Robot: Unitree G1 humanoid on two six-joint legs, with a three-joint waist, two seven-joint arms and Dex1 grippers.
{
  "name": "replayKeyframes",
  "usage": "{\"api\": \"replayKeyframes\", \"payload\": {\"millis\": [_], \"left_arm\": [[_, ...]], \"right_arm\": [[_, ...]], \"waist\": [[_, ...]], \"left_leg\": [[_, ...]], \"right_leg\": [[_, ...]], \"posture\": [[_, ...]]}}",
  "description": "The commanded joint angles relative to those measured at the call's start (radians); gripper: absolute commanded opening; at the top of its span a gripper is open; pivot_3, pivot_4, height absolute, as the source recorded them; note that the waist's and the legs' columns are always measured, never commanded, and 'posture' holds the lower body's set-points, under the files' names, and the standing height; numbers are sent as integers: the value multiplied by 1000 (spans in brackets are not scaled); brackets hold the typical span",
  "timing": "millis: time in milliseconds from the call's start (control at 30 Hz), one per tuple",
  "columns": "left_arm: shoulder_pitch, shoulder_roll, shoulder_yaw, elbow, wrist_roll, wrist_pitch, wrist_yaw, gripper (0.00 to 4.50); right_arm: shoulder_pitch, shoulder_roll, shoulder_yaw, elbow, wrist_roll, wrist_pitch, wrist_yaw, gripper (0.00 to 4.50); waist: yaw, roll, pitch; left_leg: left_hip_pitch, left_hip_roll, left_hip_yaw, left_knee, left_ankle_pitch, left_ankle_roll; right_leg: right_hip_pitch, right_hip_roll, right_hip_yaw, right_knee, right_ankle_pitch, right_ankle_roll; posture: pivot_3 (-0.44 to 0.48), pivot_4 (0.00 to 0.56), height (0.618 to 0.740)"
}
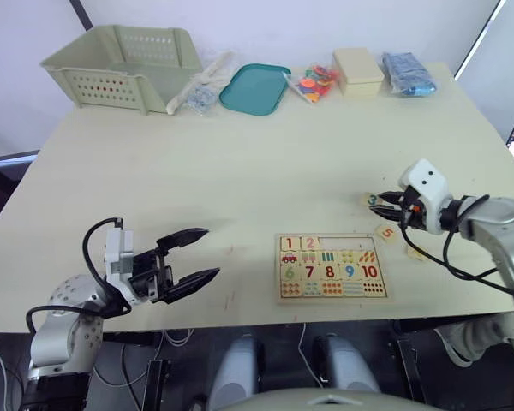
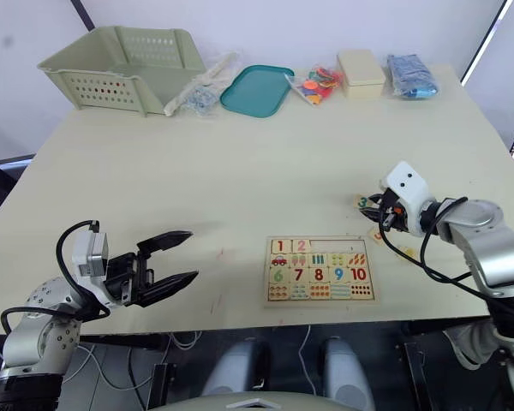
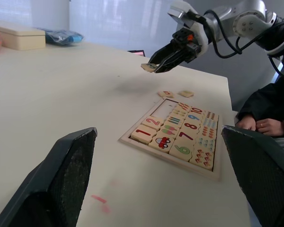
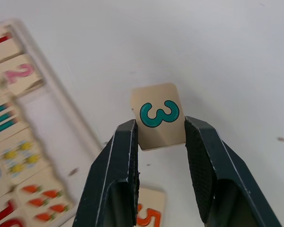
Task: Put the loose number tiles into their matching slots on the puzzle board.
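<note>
The right gripper [image 4: 161, 137] pinches the pale tile printed with a teal 3 [image 4: 158, 116] by its sides, lifted above the table [image 1: 240, 171] just right of the puzzle board [image 1: 330, 267] (1 and 2 already seated). The left gripper [image 1: 193, 254] hovers wide open, well left of the board.

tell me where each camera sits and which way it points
Left and right eye views: head, facing forward and down at the table; both arms show.
Left wrist view: along the open left pincer toward the puzzle board.
Right wrist view: along the right pincer, shut on the 3 tile.
All views share the puzzle board.
</note>
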Motion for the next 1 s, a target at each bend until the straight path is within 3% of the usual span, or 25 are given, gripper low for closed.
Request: {"api": "replayKeyframes", "payload": {"millis": [33,267,500,1000], "left_arm": [[-4,7,9,-29,-24,9,-6,4500],[4,21,15,-40,-45,44,-22,4500],[19,29,23,-37,-43,42,-25,4500],[63,36,38,-63,-43,32,-23,4500]], "right_arm": [[-88,-72,68,-125,62,155,86,869],[-236,-106,269,-226,38,217,161,869],[-332,-49,445,-99,-84,148,172,869],[-364,44,503,-2,-159,150,208,869]], "waist": [[-1,0,0],[0,0,0],[-1,0,1],[-2,0,1]], "left_leg": [[0,0,0,0,0,0],[0,2,-2,0,0,0],[-1,1,-1,0,0,0],[-1,1,-1,0,0,0]], "right_leg": [[0,0,0,0,-1,-2],[-1,0,0,0,-2,-3],[-2,-2,0,0,-2,-3],[-2,-3,0,0,-2,-3]], "posture": [[0,150,740],[0,150,740],[0,150,740],[0,150,740]]}}
